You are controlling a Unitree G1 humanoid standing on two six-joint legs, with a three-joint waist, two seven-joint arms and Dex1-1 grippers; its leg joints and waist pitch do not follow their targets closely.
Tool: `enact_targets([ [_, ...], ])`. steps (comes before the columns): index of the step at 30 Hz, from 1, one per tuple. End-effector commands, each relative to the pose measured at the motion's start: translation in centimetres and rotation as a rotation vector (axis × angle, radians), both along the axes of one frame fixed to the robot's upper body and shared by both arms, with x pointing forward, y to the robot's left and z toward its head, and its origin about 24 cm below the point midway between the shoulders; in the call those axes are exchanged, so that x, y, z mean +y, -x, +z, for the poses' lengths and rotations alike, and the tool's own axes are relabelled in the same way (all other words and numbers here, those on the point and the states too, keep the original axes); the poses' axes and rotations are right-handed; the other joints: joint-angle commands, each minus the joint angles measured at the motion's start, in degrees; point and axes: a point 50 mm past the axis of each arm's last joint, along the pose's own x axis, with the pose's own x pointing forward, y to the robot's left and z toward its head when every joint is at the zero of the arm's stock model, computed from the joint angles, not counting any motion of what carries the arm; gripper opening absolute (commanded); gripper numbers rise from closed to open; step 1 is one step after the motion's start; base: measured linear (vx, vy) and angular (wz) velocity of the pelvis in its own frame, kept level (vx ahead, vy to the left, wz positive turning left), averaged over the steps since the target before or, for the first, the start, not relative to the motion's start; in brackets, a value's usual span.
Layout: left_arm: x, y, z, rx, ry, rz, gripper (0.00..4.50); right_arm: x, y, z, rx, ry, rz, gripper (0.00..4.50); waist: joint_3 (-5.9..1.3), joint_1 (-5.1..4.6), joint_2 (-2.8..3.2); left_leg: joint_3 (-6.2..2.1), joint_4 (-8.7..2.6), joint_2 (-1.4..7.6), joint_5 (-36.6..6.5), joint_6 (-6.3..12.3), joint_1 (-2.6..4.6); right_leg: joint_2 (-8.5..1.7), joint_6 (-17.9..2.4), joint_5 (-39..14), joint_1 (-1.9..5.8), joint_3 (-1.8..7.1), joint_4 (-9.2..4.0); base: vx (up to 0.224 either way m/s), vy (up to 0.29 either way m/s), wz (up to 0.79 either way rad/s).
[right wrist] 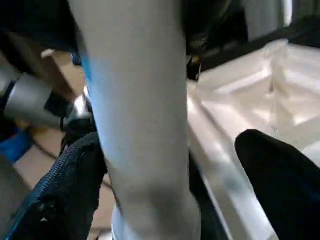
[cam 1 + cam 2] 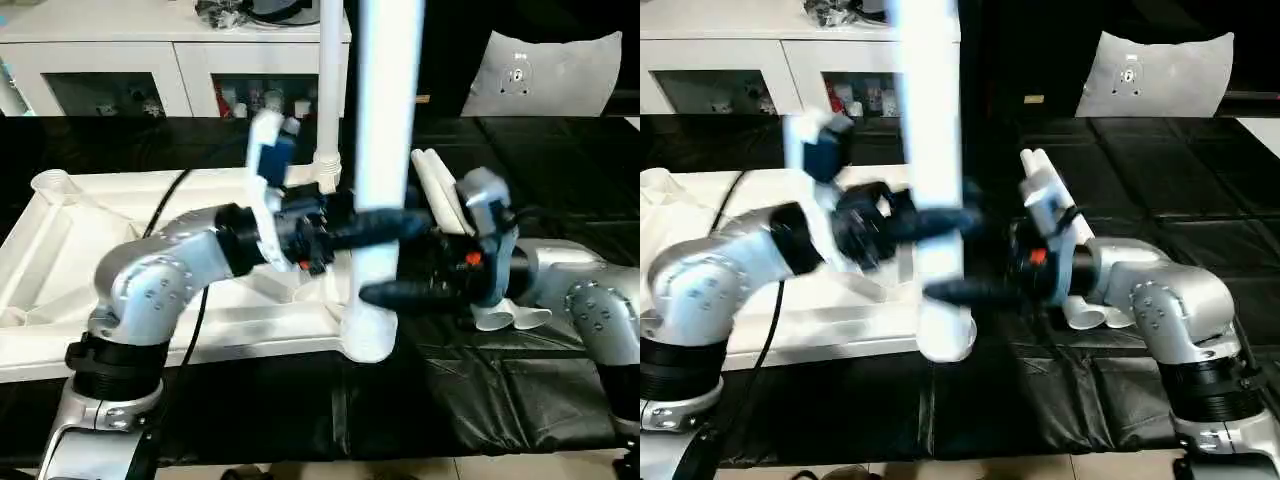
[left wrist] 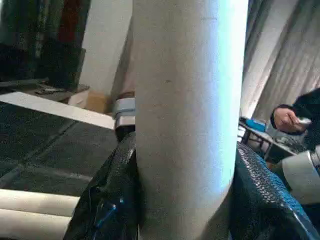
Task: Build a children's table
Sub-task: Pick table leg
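leg stood upright at the tabletop's near right corner socket

left of the leg [image 2: 385, 150], the upturned tabletop [image 2: 60, 250] lay on the black bench [image 2: 480, 400]. the left end effector [image 2: 385, 228] was clamped around the leg; the right end effector [image 2: 400, 293], lower down, stood open around it, one finger [image 1: 280, 170] clear. judged best: keep the leg plumb and press straight down.

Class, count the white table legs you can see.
4: one leg upright in the left tool; another upright behind it; two lying on the black surface at right.
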Motion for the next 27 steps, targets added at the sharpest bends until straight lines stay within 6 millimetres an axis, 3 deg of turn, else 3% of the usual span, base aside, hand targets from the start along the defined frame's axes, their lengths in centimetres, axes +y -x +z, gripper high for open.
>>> enact_targets([
  [1,-0.4,0.4,0.8,-0.081,-0.014,-0.038,1.89,-0.1,-0.3,0.3,-0.028,0.025,0.022,4.37,-3.67,0.16,-0.22,-0.69,-3.43,2.91,-2.12,1.97,0.14,-5.12,-12.55,-3.36,3.47,2.66,-4.92,0.000,0.000,0.00],
  [3,-0.5,0.5,0.7,-0.090,-0.023,-0.050,1.89,-0.1,-0.4,0.3,-0.027,0.030,0.033,4.37,-3.70,0.06,-0.25,-0.64,-3.35,2.90,-1.97,2.00,0.05,-5.15,-13.00,-2.45,3.57,2.69,-4.80,0.000,0.000,0.00],
  [5,-0.7,0.6,0.6,-0.095,-0.030,-0.060,1.89,0.0,-0.3,0.3,-0.026,0.033,0.055,4.10,-3.73,0.02,-0.26,-0.67,-3.36,2.89,-1.65,2.30,0.03,-5.15,-13.35,-1.44,3.60,2.66,-4.73,0.000,0.000,0.00],
  [6,-0.8,0.6,0.6,-0.098,-0.031,-0.062,1.89,0.0,-0.3,0.3,-0.027,0.033,0.064,4.03,-3.77,0.02,-0.52,-0.66,-3.34,2.93,-1.43,2.55,0.05,-5.17,-13.53,-0.96,3.65,2.66,-4.63,0.000,0.000,0.00],
  [9,-1.0,0.5,0.5,-0.107,-0.035,-0.066,1.89,0.2,-0.3,0.3,-0.029,0.032,0.090,3.90,-3.73,0.04,-0.41,-0.64,-3.33,2.98,-1.74,2.73,0.09,-5.16,-13.78,-1.15,3.56,2.65,-4.73,0.000,0.000,0.00],
  [10,-1.1,0.5,0.5,-0.111,-0.035,-0.066,1.89,0.2,-0.3,0.3,-0.029,0.032,0.096,3.65,-3.74,0.00,-0.54,-0.63,-3.35,2.98,-1.57,2.80,0.04,-5.14,-13.72,-1.04,3.62,2.65,-4.73,0.000,0.000,0.00],
  [14,-1.5,0.2,0.7,-0.122,-0.027,-0.055,1.89,0.8,-0.2,0.2,-0.029,0.025,0.125,3.52,-3.81,0.04,-0.49,-0.62,-3.27,2.96,-1.12,2.92,0.03,-5.17,-13.94,-0.45,3.64,2.65,-4.61,0.000,0.000,0.00],
  [15,-1.5,0.1,0.7,-0.125,-0.026,-0.050,1.89,0.9,-0.2,0.1,-0.029,0.025,0.127,3.23,-3.83,0.08,-0.45,-0.62,-3.27,2.97,-1.03,2.96,0.04,-5.19,-13.96,-0.27,3.64,2.66,-4.59,0.000,0.000,0.00],
  [18,-1.5,0.0,0.7,-0.129,-0.025,-0.042,1.89,1.1,-0.2,0.0,-0.029,0.025,0.131,2.93,-3.90,0.07,-0.44,-0.64,-3.25,2.96,-0.88,2.99,0.06,-5.18,-13.93,0.15,3.66,2.63,-4.53,0.000,0.000,0.00],
  [27,-1.5,0.0,0.7,-0.137,-0.032,-0.043,1.89,1.4,-0.3,0.0,-0.034,0.009,0.124,2.24,-3.92,0.11,-0.23,-0.67,-3.26,3.01,-1.24,2.85,0.14,-5.17,-14.47,1.05,3.63,2.59,-4.41,0.000,0.000,0.00],
])
